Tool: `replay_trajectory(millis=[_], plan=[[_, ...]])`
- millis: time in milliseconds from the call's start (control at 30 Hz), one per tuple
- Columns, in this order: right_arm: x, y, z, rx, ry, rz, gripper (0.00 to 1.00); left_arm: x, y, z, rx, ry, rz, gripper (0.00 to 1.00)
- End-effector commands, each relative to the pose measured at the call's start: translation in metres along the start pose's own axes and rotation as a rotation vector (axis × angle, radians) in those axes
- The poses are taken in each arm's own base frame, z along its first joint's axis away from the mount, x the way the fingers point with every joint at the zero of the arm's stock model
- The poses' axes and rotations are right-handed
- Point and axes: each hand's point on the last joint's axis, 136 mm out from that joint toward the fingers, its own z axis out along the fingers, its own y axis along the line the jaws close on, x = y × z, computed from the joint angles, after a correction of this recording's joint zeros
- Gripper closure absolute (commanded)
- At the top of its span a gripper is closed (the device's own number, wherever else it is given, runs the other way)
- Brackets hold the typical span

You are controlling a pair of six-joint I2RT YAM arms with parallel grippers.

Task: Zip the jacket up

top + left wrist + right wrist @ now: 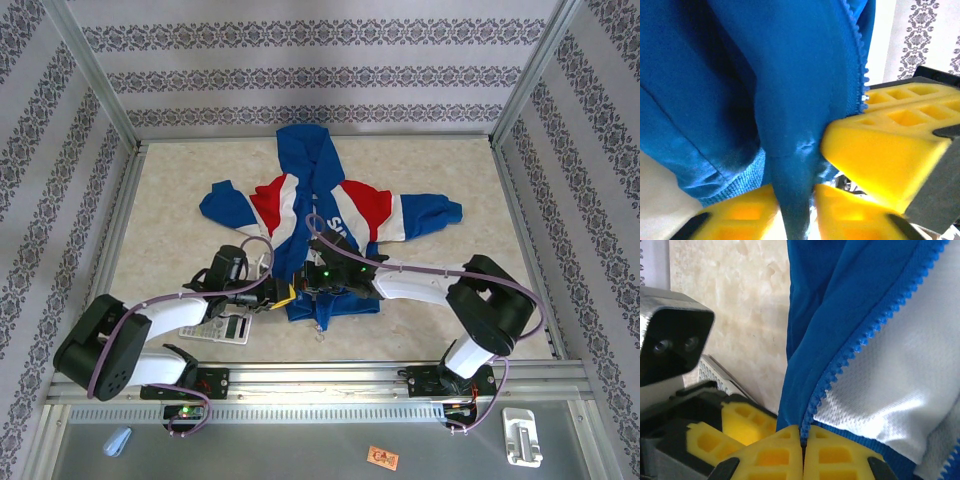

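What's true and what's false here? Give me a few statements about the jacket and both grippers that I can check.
1. The jacket has its hood toward the far wall. True.
2. The right gripper hangs open above the jacket. False: it is shut on the jacket's zipper edge.
3. The left gripper is partly open around blue fabric. True.
4. The jacket's lining is black. False: it is white mesh.

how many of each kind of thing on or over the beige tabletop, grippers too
jacket: 1
grippers: 2 (left gripper, right gripper)
flat white rectangular item: 1
total: 4
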Motion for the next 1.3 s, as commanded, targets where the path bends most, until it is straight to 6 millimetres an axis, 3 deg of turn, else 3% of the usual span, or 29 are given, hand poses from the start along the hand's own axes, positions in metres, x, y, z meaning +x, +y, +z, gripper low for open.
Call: replay_trajectory(millis=[0, 233, 500, 733, 867, 1033, 1267], plan=[[-0.012, 0.017, -0.024, 0.011, -0.035, -0.047, 1.0, -0.007, -0.01, -0.014, -0.015, -0.016, 0.051, 0.65], [-0.018, 0.022, -0.044, 0.039, -0.027, -0.032, 1.0, -0.02, -0.042, -0.043, -0.033, -0.091, 0.158, 0.68], [-0.019, 0.037, -0.038, -0.029, 0.03, 0.013, 1.0, -0.028, -0.073, -0.046, 0.14, -0.164, 0.216, 0.8], [-0.022, 0.036, -0.036, -0.049, 0.022, 0.042, 1.0, -0.02, -0.065, -0.04, 0.168, -0.151, 0.21, 0.84], [-0.023, 0.031, -0.035, -0.069, 0.022, 0.075, 1.0, -0.015, -0.056, -0.035, 0.164, -0.14, 0.2, 0.76], [-0.023, 0.029, -0.032, -0.087, 0.029, 0.098, 1.0, -0.009, -0.059, -0.026, 0.19, -0.101, 0.219, 0.72], [-0.02, 0.03, -0.026, -0.1, 0.049, 0.102, 1.0, -0.004, -0.064, -0.022, 0.23, -0.099, 0.223, 0.73]])
